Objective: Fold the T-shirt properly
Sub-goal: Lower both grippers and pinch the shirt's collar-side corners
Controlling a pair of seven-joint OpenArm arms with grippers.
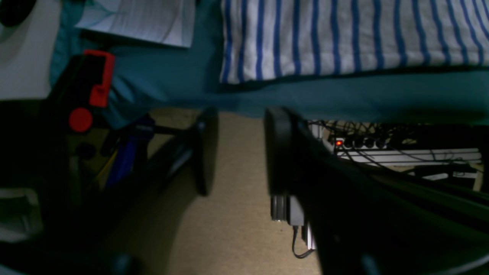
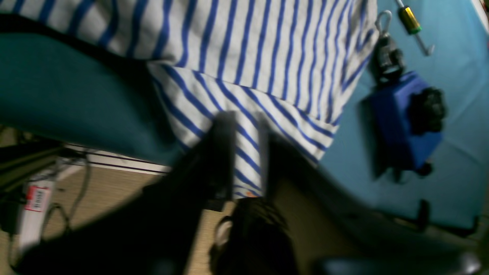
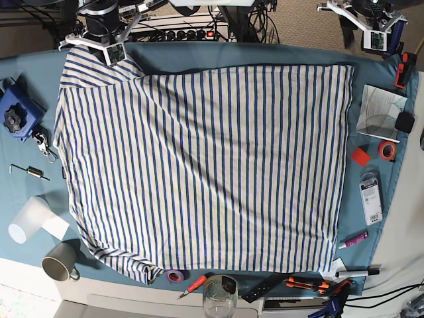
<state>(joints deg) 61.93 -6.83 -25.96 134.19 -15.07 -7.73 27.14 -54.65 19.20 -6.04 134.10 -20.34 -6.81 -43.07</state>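
T-shirt [image 3: 212, 165]: spread wide over worktop [image 3: 199, 54], one sleeve out | left end effector [image 1: 240, 152]: tips apart, empty | right end effector [image 2: 246, 152]: tips apart, above sleeve | step: likely first fold | next: probably pinch sleeve, lay it inward

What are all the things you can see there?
T-shirt: one, white with blue stripes, spread on the cloth
cloth: one, teal, under the T-shirt
blue gadget: one, blue and black, left side
white cup: one, white, lower left
brown mug: one, brown, lower left
glass jar: one, clear, bottom middle
tape roll: one, purple, bottom
orange square: one, right side
right gripper: one, black, over a sleeve
left gripper: one, black, upper right
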